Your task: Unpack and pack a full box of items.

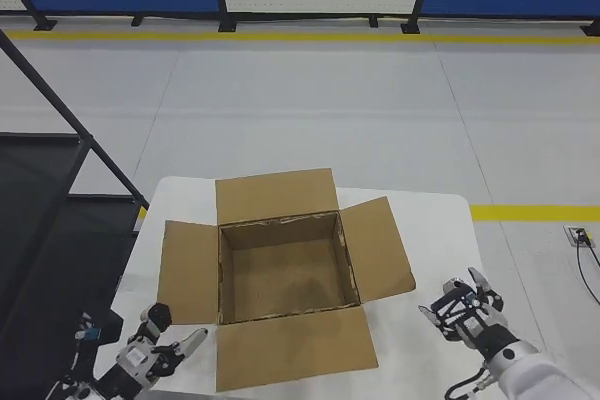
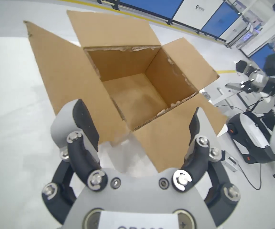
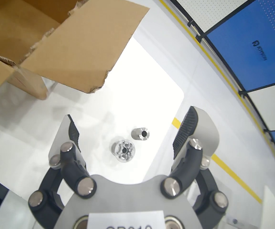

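Observation:
An open cardboard box (image 1: 280, 270) stands in the middle of the white table (image 1: 430, 220), all four flaps folded outward. Its inside (image 2: 132, 96) looks bare. My left gripper (image 1: 170, 340) hovers open at the box's near left corner, its fingers (image 2: 84, 120) straddling the near flap's corner with nothing held. My right gripper (image 1: 458, 298) hangs open right of the box, above the table. Between its fingers (image 3: 187, 125) I see two small metal parts lying on the table: a flanged round piece (image 3: 123, 150) and a short cylinder (image 3: 140, 133).
A black metal frame (image 1: 40, 200) stands close to the table's left side. The table's right edge (image 3: 175, 110) runs just past the metal parts. My own right arm is off to the right.

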`<action>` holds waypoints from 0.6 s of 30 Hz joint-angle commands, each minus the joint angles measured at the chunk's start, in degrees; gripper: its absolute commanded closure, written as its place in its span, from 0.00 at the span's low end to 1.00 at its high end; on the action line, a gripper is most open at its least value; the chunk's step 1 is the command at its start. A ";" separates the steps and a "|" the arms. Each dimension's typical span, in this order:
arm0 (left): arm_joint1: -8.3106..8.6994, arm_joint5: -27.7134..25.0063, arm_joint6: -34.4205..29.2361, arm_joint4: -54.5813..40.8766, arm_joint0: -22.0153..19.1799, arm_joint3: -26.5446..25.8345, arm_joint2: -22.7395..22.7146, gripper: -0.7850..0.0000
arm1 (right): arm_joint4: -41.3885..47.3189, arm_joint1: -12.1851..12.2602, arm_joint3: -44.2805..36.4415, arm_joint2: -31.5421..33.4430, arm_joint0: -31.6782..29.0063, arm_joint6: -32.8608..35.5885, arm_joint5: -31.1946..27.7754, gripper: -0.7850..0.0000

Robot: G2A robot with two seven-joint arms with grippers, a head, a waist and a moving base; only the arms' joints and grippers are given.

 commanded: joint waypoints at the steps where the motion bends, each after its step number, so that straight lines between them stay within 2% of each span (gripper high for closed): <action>1: 0.01 -2.63 -0.45 1.35 3.47 -1.96 -0.42 0.00 | 4.68 0.24 0.74 1.55 0.94 1.48 -1.76 0.00; 9: 0.01 -2.33 -0.56 1.67 3.42 -1.75 -0.46 0.00 | 4.68 0.24 0.74 1.55 0.94 1.48 -1.76 0.00; 14: 0.03 2.44 -2.49 8.78 1.49 1.83 1.75 0.00 | 3.42 0.75 0.76 0.79 -0.01 -0.44 -0.04 0.00; 18: 0.37 -0.63 -5.01 9.58 0.62 5.96 1.65 0.00 | 4.57 1.40 1.57 1.60 -0.42 -2.38 -0.09 0.00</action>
